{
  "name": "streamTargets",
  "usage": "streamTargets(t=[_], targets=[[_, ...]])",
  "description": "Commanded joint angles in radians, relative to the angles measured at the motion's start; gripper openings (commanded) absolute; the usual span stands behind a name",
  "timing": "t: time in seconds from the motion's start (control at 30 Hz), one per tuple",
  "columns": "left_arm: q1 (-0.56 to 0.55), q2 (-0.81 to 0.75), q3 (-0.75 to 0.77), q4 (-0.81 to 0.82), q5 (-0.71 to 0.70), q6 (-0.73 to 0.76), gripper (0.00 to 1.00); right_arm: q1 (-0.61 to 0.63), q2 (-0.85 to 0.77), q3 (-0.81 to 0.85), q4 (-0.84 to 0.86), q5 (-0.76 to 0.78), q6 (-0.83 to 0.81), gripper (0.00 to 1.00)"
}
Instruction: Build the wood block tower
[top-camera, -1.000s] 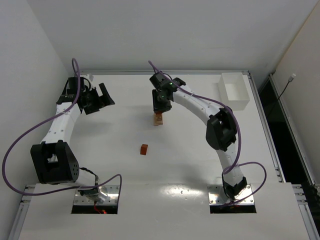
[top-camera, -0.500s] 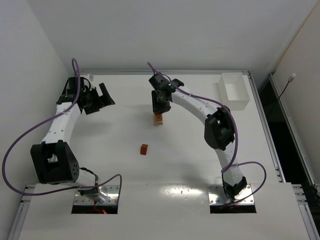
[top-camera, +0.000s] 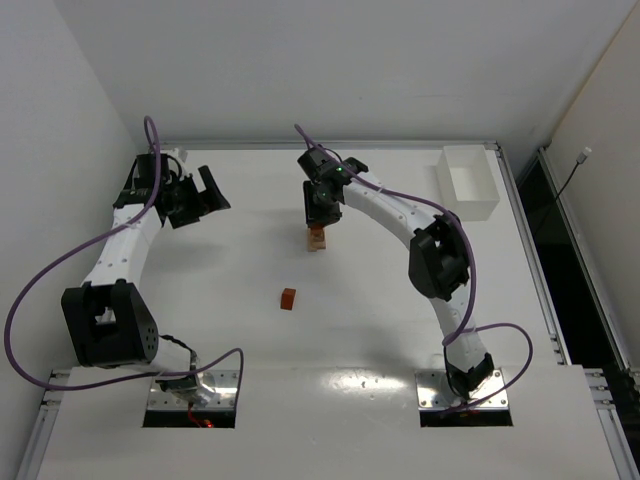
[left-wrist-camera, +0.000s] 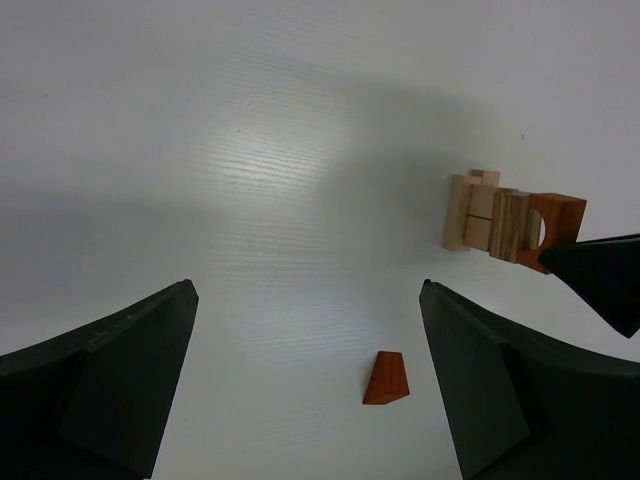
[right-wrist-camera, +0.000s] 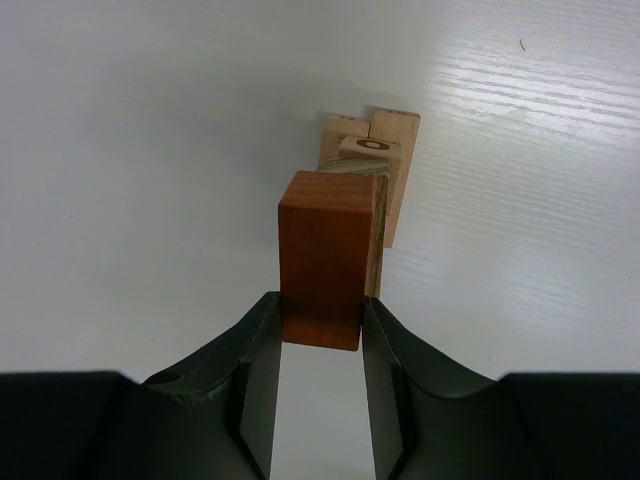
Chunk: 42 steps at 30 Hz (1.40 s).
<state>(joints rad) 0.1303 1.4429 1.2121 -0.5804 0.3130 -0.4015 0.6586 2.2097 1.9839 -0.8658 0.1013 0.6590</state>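
Observation:
The wood block tower (top-camera: 317, 241) stands mid-table as a small stack of pale tan blocks (right-wrist-camera: 366, 150). On its top is a reddish-brown arch block (right-wrist-camera: 324, 258), with my right gripper (right-wrist-camera: 320, 312) shut on its two sides from above. In the left wrist view the tower (left-wrist-camera: 487, 215) shows with that arch block (left-wrist-camera: 558, 226) touching a striped tan block. My left gripper (top-camera: 212, 190) hangs open at the far left of the table, its fingers (left-wrist-camera: 120, 370) wide apart with nothing between them.
A loose reddish-brown wedge (top-camera: 288, 298) lies on the table in front of the tower, and the same wedge (left-wrist-camera: 386, 378) shows in the left wrist view. A white rectangular tray (top-camera: 468, 181) sits at the back right corner.
The right arm has shifted very slightly at the tower. The blocks and the left arm are where they were.

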Motion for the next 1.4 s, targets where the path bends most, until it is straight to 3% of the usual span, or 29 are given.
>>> streamTargets(t=[0.0, 0.7, 0.77, 0.87, 0.9, 0.97, 1.0, 1.07, 1.1, 1.2, 1.37], targets=[[-0.004, 0.010, 0.007, 0.030, 0.015, -0.019, 0.92, -0.001, -0.011, 0.012, 0.011, 0.012, -0.006, 0.00], [-0.004, 0.010, -0.002, 0.030, 0.024, -0.019, 0.92, -0.010, -0.021, -0.017, 0.002, 0.035, -0.006, 0.01], [-0.004, 0.010, -0.002, 0.030, 0.024, -0.019, 0.92, -0.010, -0.021, -0.017, 0.002, 0.035, -0.006, 0.05], [-0.004, 0.010, 0.007, 0.030, 0.024, -0.019, 0.92, -0.010, -0.021, -0.026, 0.002, 0.035, -0.006, 0.20], [-0.004, 0.010, 0.007, 0.030, 0.024, -0.019, 0.92, -0.010, -0.021, -0.027, 0.002, 0.035, -0.006, 0.30], [-0.004, 0.010, 0.007, 0.030, 0.024, -0.019, 0.92, -0.010, -0.021, -0.027, 0.011, 0.035, -0.006, 0.37], [-0.004, 0.010, 0.007, 0.030, 0.024, -0.019, 0.92, -0.010, -0.021, -0.027, 0.011, 0.035, -0.006, 0.49], [-0.004, 0.010, 0.007, 0.030, 0.024, -0.019, 0.92, -0.010, -0.021, -0.027, 0.011, 0.025, -0.006, 0.59], [-0.004, 0.010, 0.007, 0.030, 0.024, -0.019, 0.92, -0.019, -0.021, -0.027, 0.011, 0.025, -0.006, 0.68], [-0.004, 0.010, 0.007, 0.030, 0.024, -0.019, 0.92, -0.019, -0.030, -0.027, 0.047, -0.035, -0.031, 0.76], [-0.014, -0.028, -0.040, 0.019, 0.034, 0.003, 0.92, -0.028, -0.143, -0.048, 0.180, -0.164, -0.157, 0.77]])
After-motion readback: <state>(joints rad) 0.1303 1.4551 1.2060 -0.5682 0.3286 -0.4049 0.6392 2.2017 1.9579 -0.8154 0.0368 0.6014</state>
